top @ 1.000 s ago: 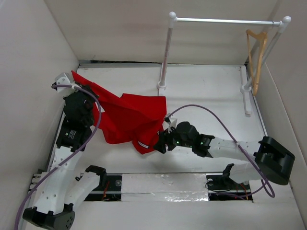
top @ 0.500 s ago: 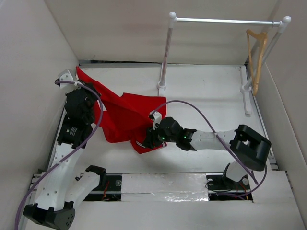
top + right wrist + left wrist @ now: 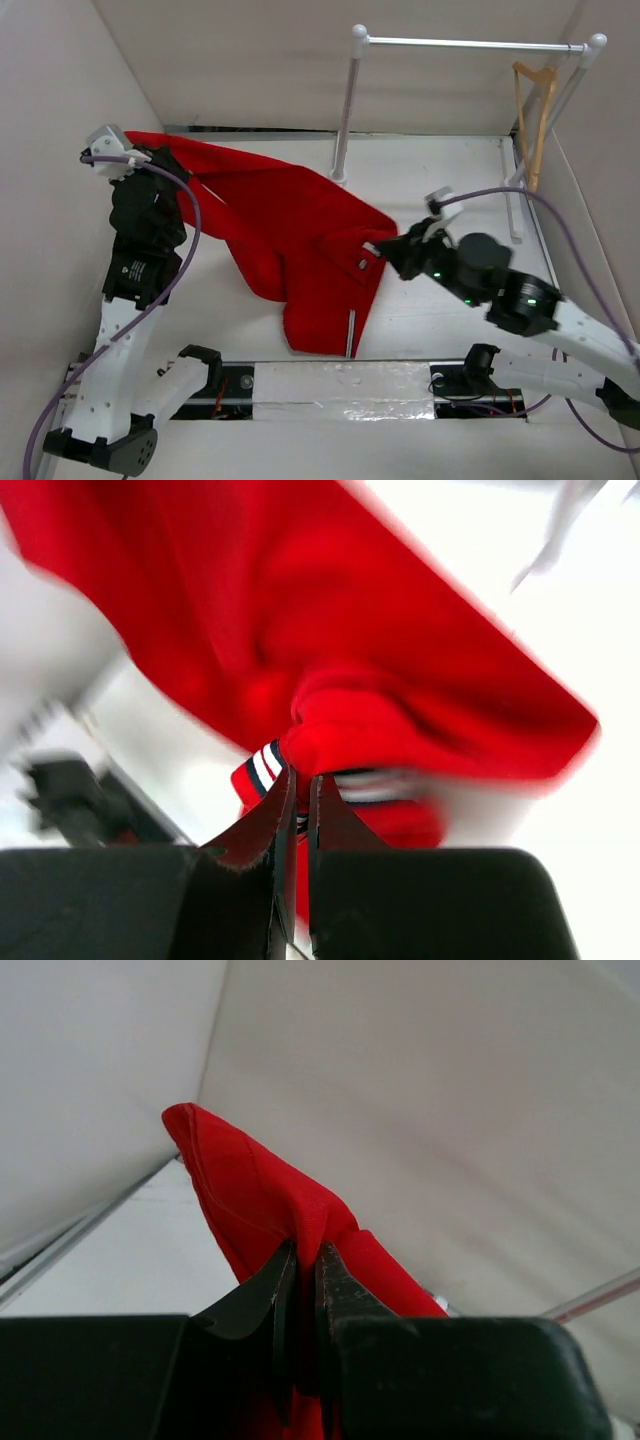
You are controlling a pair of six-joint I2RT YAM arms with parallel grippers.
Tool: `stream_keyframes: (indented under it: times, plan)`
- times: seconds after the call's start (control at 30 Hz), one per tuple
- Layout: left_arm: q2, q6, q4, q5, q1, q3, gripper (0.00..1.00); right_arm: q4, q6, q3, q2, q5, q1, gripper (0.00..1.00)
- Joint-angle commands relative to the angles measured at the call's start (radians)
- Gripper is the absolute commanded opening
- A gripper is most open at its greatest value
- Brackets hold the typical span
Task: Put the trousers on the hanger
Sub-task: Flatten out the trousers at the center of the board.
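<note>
White table (image 3: 450, 170) enclosed by plain white walls (image 3: 250, 70). Far right: a white-and-metal clothes rail (image 3: 470, 43) carrying the slim wooden hanger (image 3: 540, 130). The soft red trousers (image 3: 290, 220) drape across the table's left half, well apart from the hanger. The left gripper (image 3: 305, 1252) and the right gripper (image 3: 298, 777) each have their jaws pinched closed on a fold of cloth, the right one at the striped end.

Red trousers (image 3: 290, 225) outstretched; hanger (image 3: 540, 150) on rail (image 3: 470, 43)
</note>
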Motion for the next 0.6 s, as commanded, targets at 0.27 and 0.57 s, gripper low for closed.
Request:
stream_keyframes:
  times: [0.27,0.57]
  plan:
    - [-0.212,0.026,0.061,-0.198,0.008,0.053,0.00,-0.484,-0.081,0.566,-0.200,0.394,0.021,0.00]
    - [-0.272,0.000,0.007,-0.259,0.008,-0.089,0.00,-0.332,0.037,0.186,-0.176,0.602,-0.036,0.00]
